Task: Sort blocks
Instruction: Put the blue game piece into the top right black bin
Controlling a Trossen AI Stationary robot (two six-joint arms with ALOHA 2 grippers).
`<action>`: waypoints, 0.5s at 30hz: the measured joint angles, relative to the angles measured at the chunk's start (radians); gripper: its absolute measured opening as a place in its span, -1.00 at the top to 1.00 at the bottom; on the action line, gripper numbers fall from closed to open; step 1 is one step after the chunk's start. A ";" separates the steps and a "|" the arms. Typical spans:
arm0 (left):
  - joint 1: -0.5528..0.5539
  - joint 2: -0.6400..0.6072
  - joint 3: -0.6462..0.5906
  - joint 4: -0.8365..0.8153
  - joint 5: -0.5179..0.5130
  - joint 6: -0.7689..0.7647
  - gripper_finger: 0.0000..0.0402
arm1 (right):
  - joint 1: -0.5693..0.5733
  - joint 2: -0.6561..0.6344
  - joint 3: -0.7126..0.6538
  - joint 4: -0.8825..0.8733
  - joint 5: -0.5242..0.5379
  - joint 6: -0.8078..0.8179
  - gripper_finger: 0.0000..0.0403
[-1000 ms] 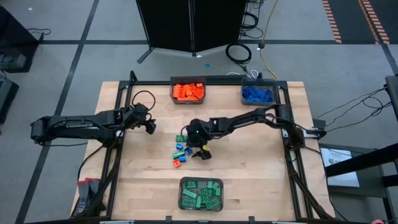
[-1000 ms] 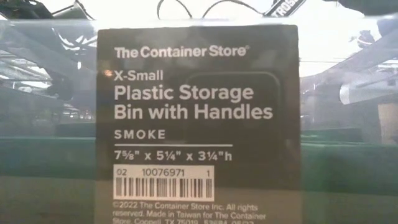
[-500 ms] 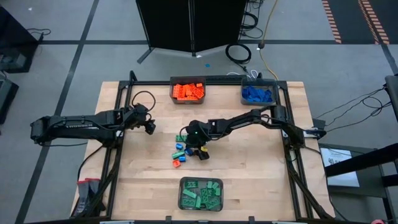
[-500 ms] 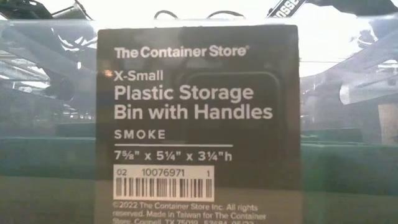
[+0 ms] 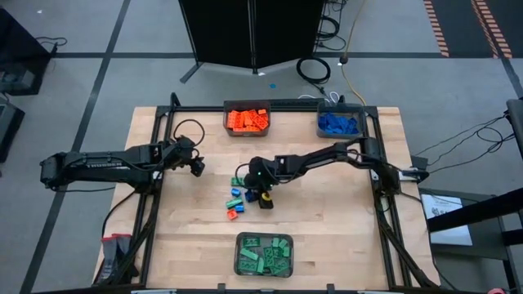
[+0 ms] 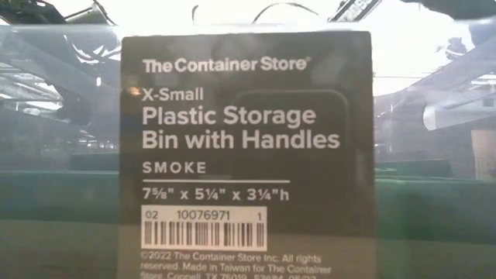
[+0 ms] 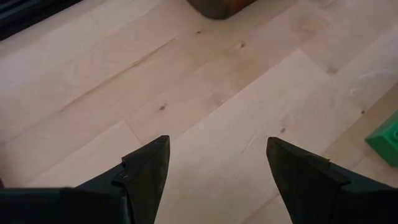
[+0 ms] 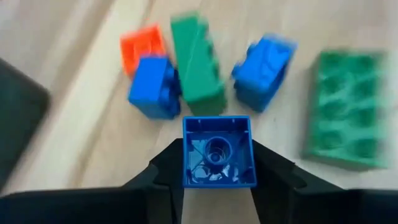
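A small loose group of orange, green and blue blocks (image 5: 238,198) lies mid-table. My right gripper (image 5: 263,199) stands at the group's right edge, shut on a small blue block (image 8: 217,151). In the right wrist view, beyond that block, lie an orange block (image 8: 142,46), a blue one (image 8: 154,88), a long green one (image 8: 196,62), another blue one (image 8: 264,63) and a flat green one (image 8: 345,111). My left gripper (image 5: 198,167) waits open over bare wood at the left, with a green block (image 7: 385,138) off to its side. My right gripper pinches the small blue block by two opposite side walls (image 8: 185,155), one finger on each side. The fingers come from above, pointing down. The block's hollow underside faces up toward the wrist. Whether it is clear of the table I cannot tell.
Three grey bins stand on the table: one with orange blocks (image 5: 247,119) at the far middle, one with blue blocks (image 5: 340,123) at the far right, one with green blocks (image 5: 264,254) at the near edge. The near bin's label (image 6: 246,147) fills the low view.
My right gripper has shut its fingers on the small blue block at the right edge of the loose group, staying almost in place.
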 joint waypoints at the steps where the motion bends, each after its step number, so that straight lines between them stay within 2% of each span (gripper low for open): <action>1: 0.000 0.000 0.000 0.000 0.000 0.002 -0.34 | -0.006 -0.023 0.000 -0.017 0.000 0.003 0.40; 5: 0.000 0.000 0.000 0.000 0.000 0.018 -0.34 | -0.058 -0.156 0.004 -0.165 0.062 -0.005 0.40; 10: 0.000 0.000 0.000 0.000 0.000 0.019 -0.34 | -0.154 -0.339 -0.017 -0.360 0.257 -0.112 0.40; 13: 0.000 0.000 0.000 0.000 0.000 0.024 -0.34 | -0.260 -0.448 -0.091 -0.390 0.354 -0.106 0.40; 15: 0.000 0.000 0.000 -0.001 0.000 0.021 -0.34 | -0.341 -0.523 -0.164 -0.395 0.421 -0.042 0.40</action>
